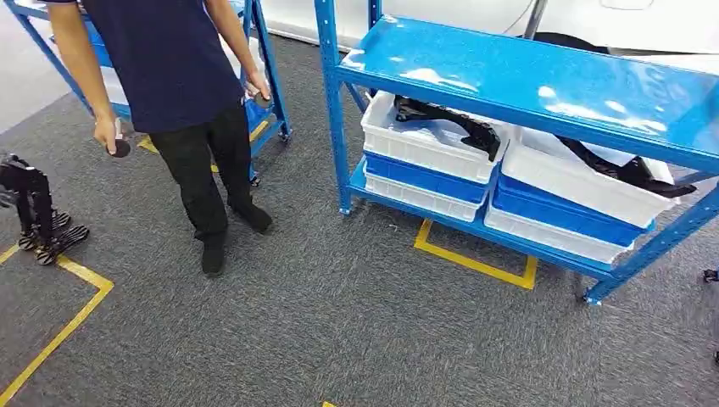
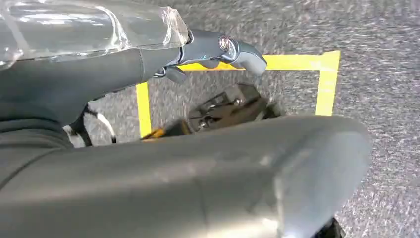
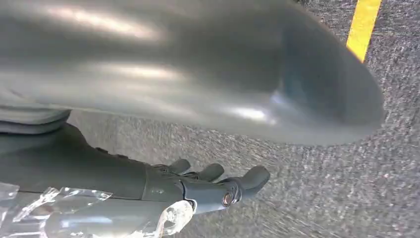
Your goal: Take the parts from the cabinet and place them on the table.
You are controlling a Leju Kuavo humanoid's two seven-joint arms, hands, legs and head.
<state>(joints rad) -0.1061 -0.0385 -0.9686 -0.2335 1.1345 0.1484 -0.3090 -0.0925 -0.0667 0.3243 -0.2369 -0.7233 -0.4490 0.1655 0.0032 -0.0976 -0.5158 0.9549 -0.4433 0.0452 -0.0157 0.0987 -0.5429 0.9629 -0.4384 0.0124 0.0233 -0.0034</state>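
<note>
Parts, black and long, lie in the upper white bin on the lower shelf of the blue cabinet; a second black part lies in the neighbouring white bin to its right. Each white bin sits on a stack of blue and white bins. Cabinet's top shelf is glossy blue, with reflections on it. Grey carpet floor with yellow tape lines.

Left hand hangs over the carpet near a yellow tape corner, fingers loosely extended and apart, nothing in them. Right hand likewise hangs above the carpet, fingers slightly curled but spread, holding nothing.

Person in dark shirt and black trousers stands left of the cabinet, a small dark object in each hand, in front of a second blue rack.
</note>
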